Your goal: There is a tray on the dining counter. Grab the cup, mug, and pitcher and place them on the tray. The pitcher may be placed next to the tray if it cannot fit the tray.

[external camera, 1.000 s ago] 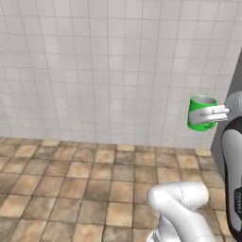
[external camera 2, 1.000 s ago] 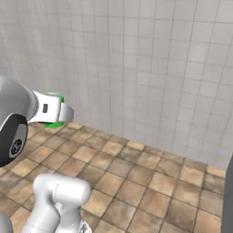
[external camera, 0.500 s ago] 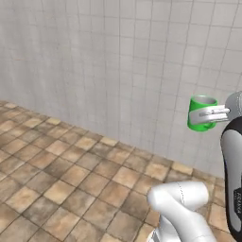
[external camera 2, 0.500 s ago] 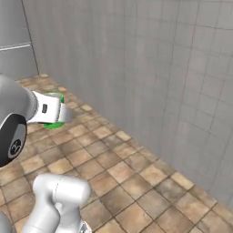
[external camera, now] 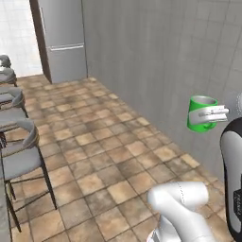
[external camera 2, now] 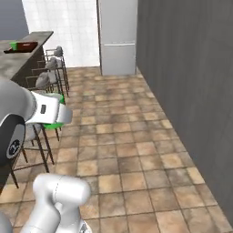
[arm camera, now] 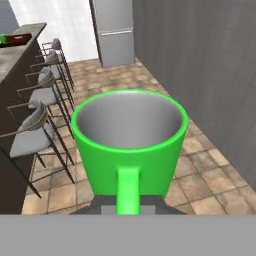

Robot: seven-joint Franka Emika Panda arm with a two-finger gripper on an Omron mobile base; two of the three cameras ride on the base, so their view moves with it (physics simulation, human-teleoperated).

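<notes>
My gripper (external camera: 213,114) is shut on the mug (external camera: 200,113), a bright green mug with a handle, held upright in the air above the floor. The hand view looks into its empty grey inside (arm camera: 129,118), with the handle toward the camera. In the right base view the mug (external camera 2: 56,124) peeks out from behind the hand. Far off, the dark reddish tray (external camera 2: 26,45) lies on the dining counter (external camera 2: 18,61), with a small green vessel, the cup (external camera 2: 13,45), at its left end. The same tray (arm camera: 18,39) and cup (arm camera: 2,38) show in the hand view. The pitcher is out of view.
A row of grey bar stools (external camera 2: 45,79) lines the counter's front, and the nearest stool (external camera: 21,158) is at the left. A grey fridge (external camera 2: 117,36) stands at the room's far end beside a dark grey wall (external camera 2: 191,68). Brown tiled floor (external camera: 104,160) lies open between the stools and the wall.
The whole picture has swung: the base has turned from the tiled wall to face along the room, bringing fridge, stools and counter into view. The mug stays in the shut gripper.
</notes>
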